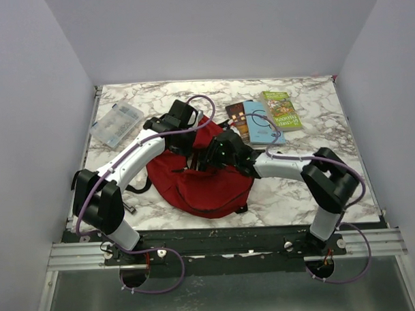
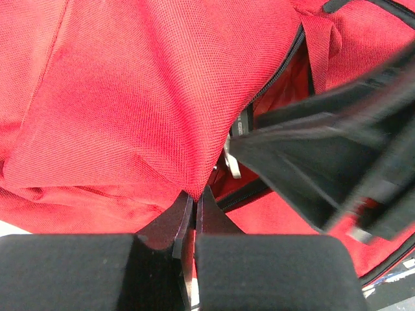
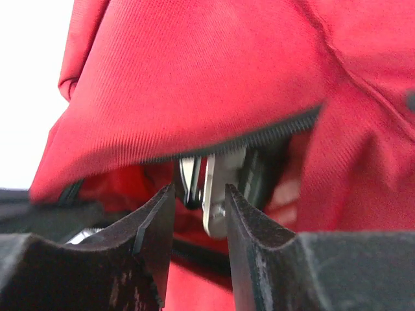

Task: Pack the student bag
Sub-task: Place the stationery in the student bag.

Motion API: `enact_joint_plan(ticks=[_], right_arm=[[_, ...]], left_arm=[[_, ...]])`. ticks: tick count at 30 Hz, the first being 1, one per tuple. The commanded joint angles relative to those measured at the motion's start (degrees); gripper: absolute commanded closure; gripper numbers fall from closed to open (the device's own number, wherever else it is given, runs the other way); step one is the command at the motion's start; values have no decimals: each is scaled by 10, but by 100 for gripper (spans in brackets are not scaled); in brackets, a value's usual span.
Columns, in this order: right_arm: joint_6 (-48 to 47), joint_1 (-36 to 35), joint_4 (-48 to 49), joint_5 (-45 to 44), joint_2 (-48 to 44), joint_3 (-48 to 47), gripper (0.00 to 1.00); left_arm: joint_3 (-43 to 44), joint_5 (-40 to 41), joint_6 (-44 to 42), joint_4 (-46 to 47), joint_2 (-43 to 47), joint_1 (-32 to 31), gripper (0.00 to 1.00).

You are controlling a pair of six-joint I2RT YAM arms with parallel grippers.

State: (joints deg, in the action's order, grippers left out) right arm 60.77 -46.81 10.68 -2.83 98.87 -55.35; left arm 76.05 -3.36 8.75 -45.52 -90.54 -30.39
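The student bag (image 1: 203,186) lay in the middle of the marble table (image 1: 311,193), just below the centre of the overhead frame, with both arms bent in over its upper edge. In the left wrist view, the left gripper (image 2: 194,196) had its fingers pressed fully together at the bottom centre of the frame, pinching a fold of the bag's red fabric. Right of that fold the zipper gaped, showing the red lining.

In the right wrist view, the right gripper (image 3: 200,194) had its fingers a narrow gap apart, and a pale, metallic-looking thing inside the bag showed between them, close against the right-hand finger. The blur left it unclear whether they actually clamped it.

A clear plastic case (image 1: 116,124) sat in the upper left of the tabletop. Three booklets (image 1: 264,118) lay side by side in the upper right.
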Motion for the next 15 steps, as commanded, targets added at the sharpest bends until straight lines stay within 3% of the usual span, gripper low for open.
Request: enact_joint_plan(ticks=[1, 5, 8, 12, 15], right_arm=[[-32, -3, 11, 44, 96, -89, 63], [-17, -3, 68, 95, 121, -132, 70], [-34, -2, 42, 88, 97, -129, 70], [-64, -2, -49, 34, 57, -89, 60], [-76, -2, -65, -10, 18, -35, 56]], left_arm=[[-2, -19, -2, 22, -3, -7, 100], [-2, -11, -8, 20, -7, -9, 100], [-8, -5, -7, 22, -6, -9, 100], [-3, -7, -8, 19, -5, -10, 100], [0, -7, -10, 19, -7, -10, 100]])
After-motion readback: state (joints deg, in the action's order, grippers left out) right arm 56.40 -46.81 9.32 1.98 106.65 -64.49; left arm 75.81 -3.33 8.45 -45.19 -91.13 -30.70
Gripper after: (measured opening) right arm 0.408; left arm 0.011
